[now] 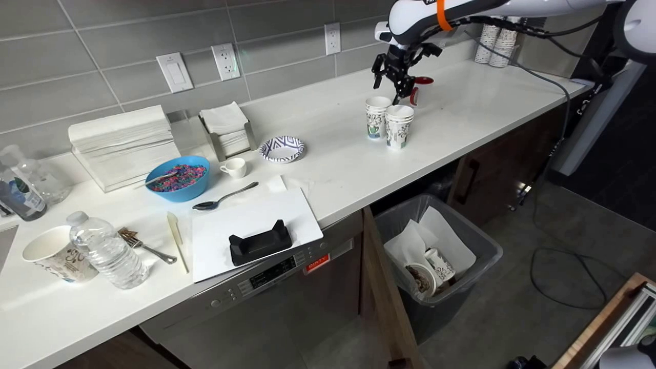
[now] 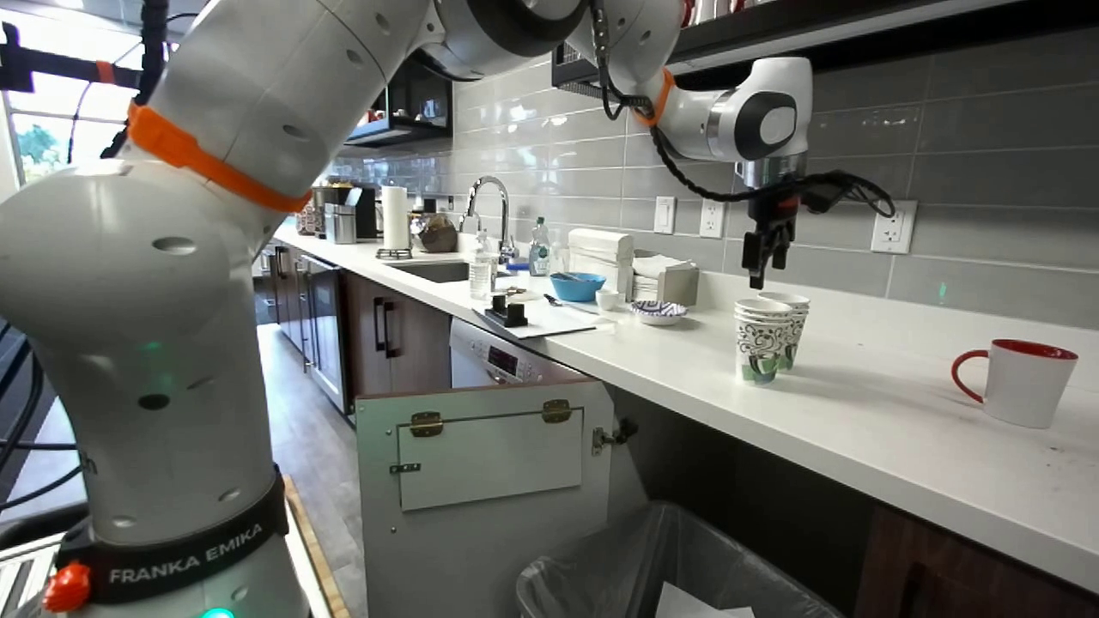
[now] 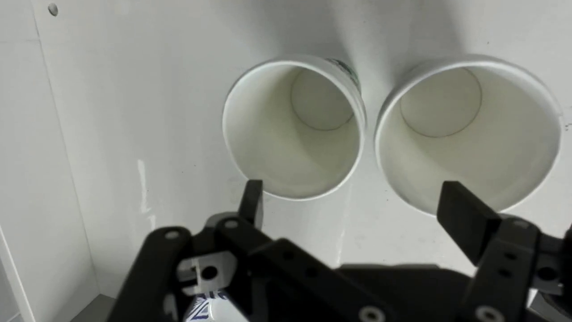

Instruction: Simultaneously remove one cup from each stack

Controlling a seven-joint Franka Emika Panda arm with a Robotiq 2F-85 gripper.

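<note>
Two short stacks of white printed cups stand upright side by side on the counter. In an exterior view they are the back stack [image 1: 375, 123] and the front stack [image 1: 398, 128]. In another exterior view the front stack [image 2: 761, 343] partly hides the back stack [image 2: 798, 330]. The wrist view looks into the open tops of the back stack [image 3: 295, 134] and the front stack [image 3: 473, 143]. My gripper [image 3: 354, 192] is open and empty, with its fingers spread apart near the rims' lower edges in the picture. In an exterior view the gripper [image 2: 768, 273] hangs above the stacks, apart from them.
A white mug with red inside and handle [image 2: 1026, 386] stands beyond the stacks. A patterned bowl [image 1: 282, 149], a blue bowl [image 1: 179, 179] and a napkin holder [image 1: 228, 133] stand along the counter. Below, a bin [image 1: 487, 251] sits by an open cabinet door [image 2: 481, 463].
</note>
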